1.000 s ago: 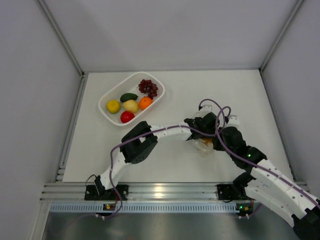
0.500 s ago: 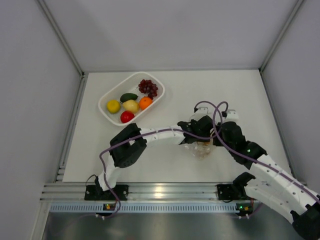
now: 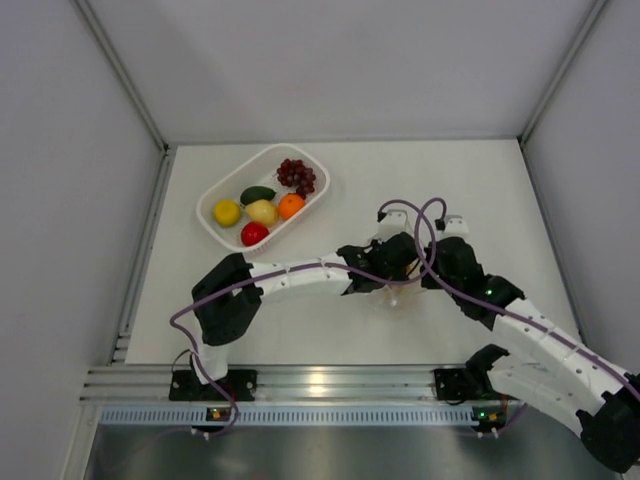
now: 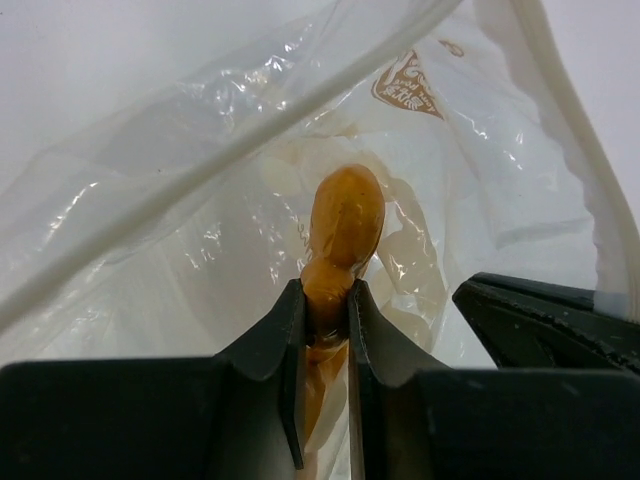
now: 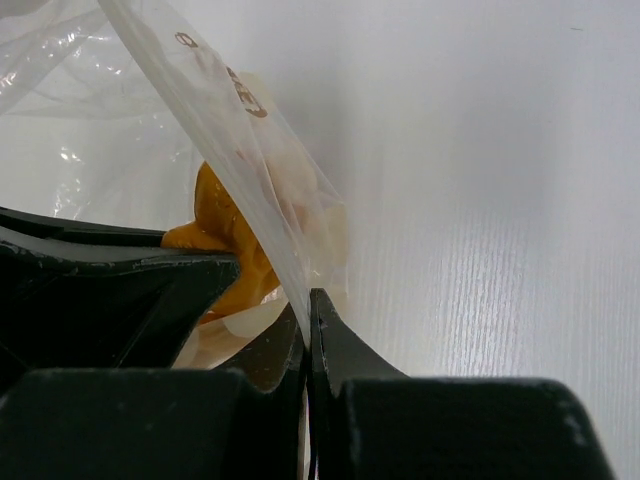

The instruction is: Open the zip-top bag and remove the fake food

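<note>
The zip-top bag point(image 4: 180, 200) is thin, clear, crinkled film with a thick white zip rim, billowing around and ahead of the left gripper point(image 4: 326, 320). Inside it we see a glossy, rounded orange-yellow piece point(image 4: 346, 215). Its middle is pinched between the left jaws, which stand nearly together; we cannot tell whether film lies between pad and piece. Just right of those jaws, the right gripper point(image 5: 309, 325) has its jaws pressed together on one sheet of the bag's wall. Well away from both grippers, a white oval basket point(image 3: 222, 188) on the table point(image 3: 480, 190) holds purple grapes point(image 3: 296, 174), an avocado point(image 3: 257, 194), a yellow lemon, a pear, an orange point(image 3: 291, 205) and a red apple point(image 3: 254, 233).
</note>
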